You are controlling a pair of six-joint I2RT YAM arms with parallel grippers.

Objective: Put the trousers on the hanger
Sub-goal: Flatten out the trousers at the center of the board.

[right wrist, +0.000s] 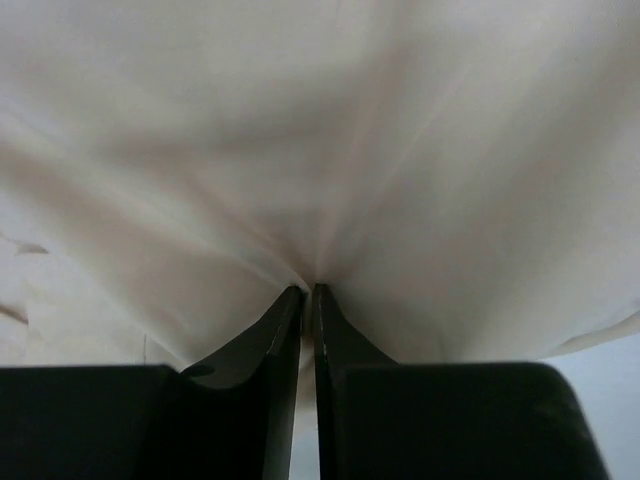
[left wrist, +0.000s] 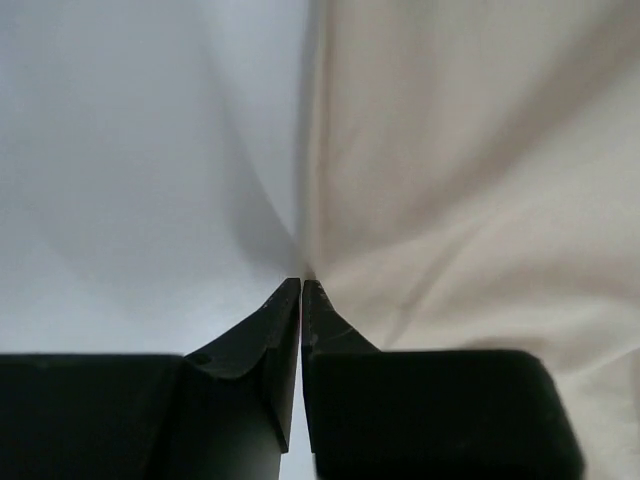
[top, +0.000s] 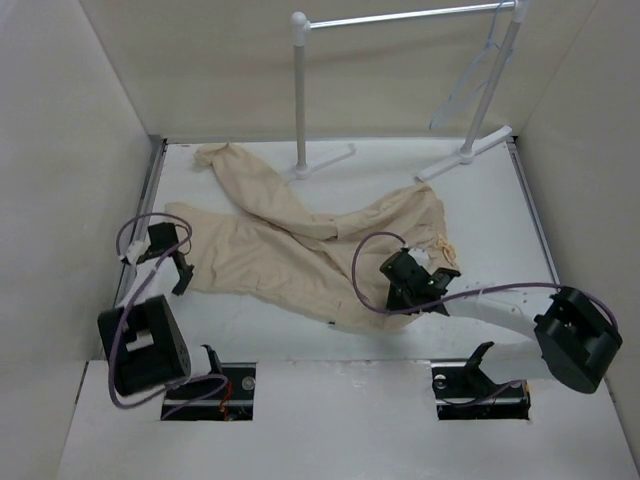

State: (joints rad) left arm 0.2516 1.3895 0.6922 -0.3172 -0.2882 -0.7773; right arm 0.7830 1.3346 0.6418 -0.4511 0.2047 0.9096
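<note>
From above, the trousers (top: 300, 250) sprawl across the table (top: 500, 235), and the hanger (top: 465, 80) hangs on the rack (top: 299, 90) behind. Left wrist: the left gripper (left wrist: 302, 288) has its jaws pressed together, pinching the trousers' edge. Right wrist — the right gripper (right wrist: 308, 292) nips a cloth fold.

The table (top: 520, 230) is viewed by the top external camera from above and behind the arm bases, facing down and forward to the rack (top: 299, 95), with both arms taken in. Each wrist view is taken from just behind its own fingers, very near the cloth. The trousers (top: 290, 255) at the left gripper (left wrist: 302, 285) and right gripper (right wrist: 309, 292) are shared with the overhead view.
</note>
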